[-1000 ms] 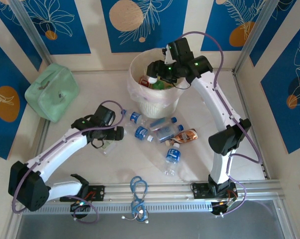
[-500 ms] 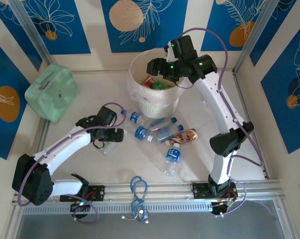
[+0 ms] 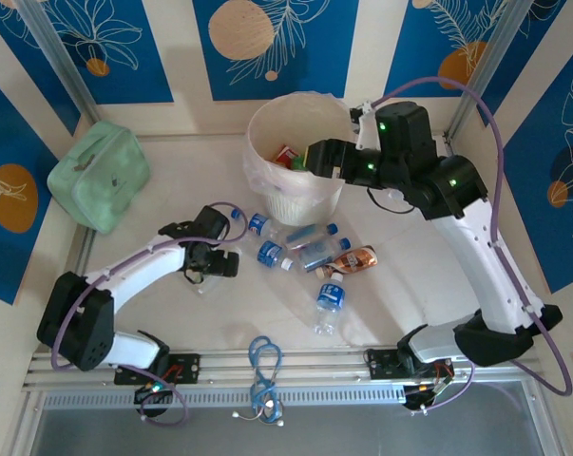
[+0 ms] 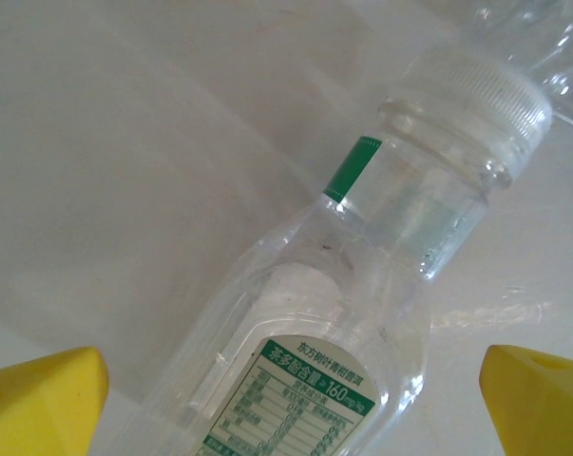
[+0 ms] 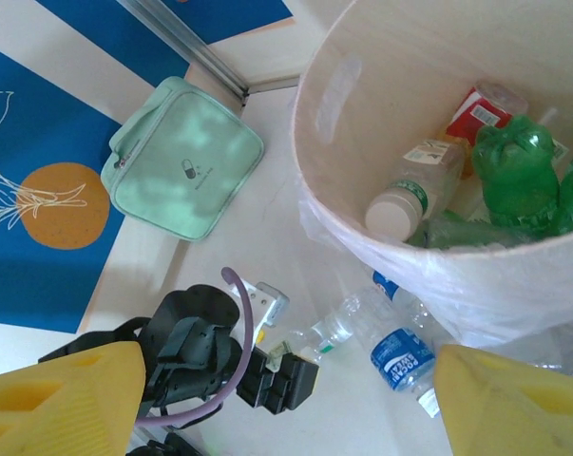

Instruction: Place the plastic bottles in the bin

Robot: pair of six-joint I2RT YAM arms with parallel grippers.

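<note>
A clear bottle [image 4: 362, 313] with a white cap and a green label lies on the table between the yellow fingertips [image 4: 39, 399] of my left gripper [image 4: 291, 404], which is open around it without touching. From above, the left gripper [image 3: 218, 260] hangs over this bottle [image 3: 202, 281]. Several more plastic bottles [image 3: 310, 252] lie in front of the bin [image 3: 267, 119]. My right gripper [image 3: 310, 160] hovers open and empty over the bin's right rim. Inside the bin [image 5: 362, 223] lie green bottles [image 5: 514, 176], a white-capped bottle [image 5: 414, 190] and a red-labelled one [image 5: 481, 109].
A mint-green pouch [image 3: 101, 176] sits at the left near the wall. A coil of blue cable [image 3: 264, 370] lies at the near rail. A blue-labelled bottle [image 5: 400, 356] lies close to the bin's foot. Metal frame posts stand at both back corners.
The right arm has lifted and drawn back from inside the bin toward its right rim, its jaws widening. The left gripper has shifted slightly over the clear bottle.
</note>
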